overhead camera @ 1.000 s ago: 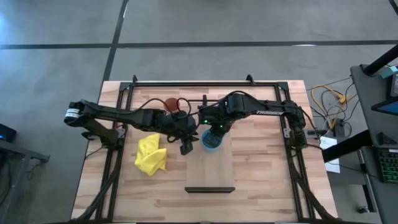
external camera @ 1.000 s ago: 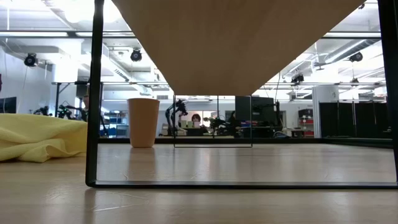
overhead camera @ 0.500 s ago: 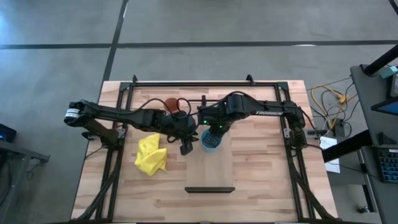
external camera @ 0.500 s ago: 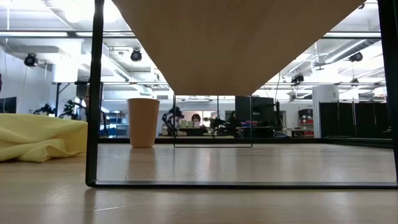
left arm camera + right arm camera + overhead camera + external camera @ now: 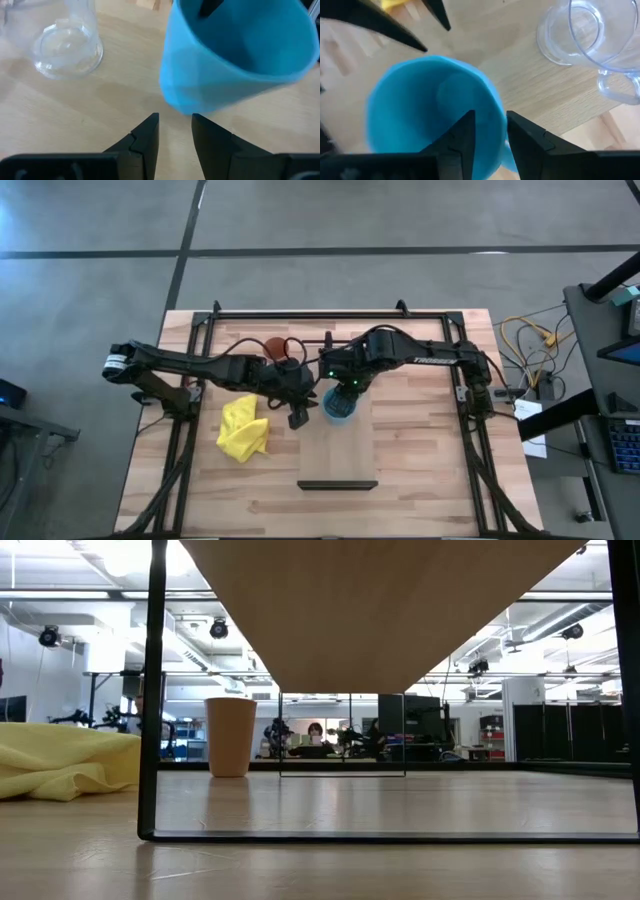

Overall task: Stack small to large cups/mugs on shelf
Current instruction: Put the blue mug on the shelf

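We see both arms meeting over the middle of the counter. The right end effector sits at the far end of the shelf, directly above the blue mug. In the right wrist view its two fingers are slightly parted around the mug's wall, one inside the rim and one outside, so it has let go of the mug. The mug looks tilted in the left wrist view, and we cannot tell whether its base touches the shelf.

The left end effector is just beside the shelf's left edge, near the mug but apart from it. In its own view the fingers stand close together with only a narrow gap, and nothing lies between them.

The glass mug stands upright on pale wood just beside the blue mug, handle out to one side; it also shows in the left wrist view. In the high view we cannot pick it out.

The orange cup stands on the counter near the far edge, behind the left arm, well apart from the shelf; the low view shows it upright. A yellow cloth lies crumpled on the counter left of the shelf.
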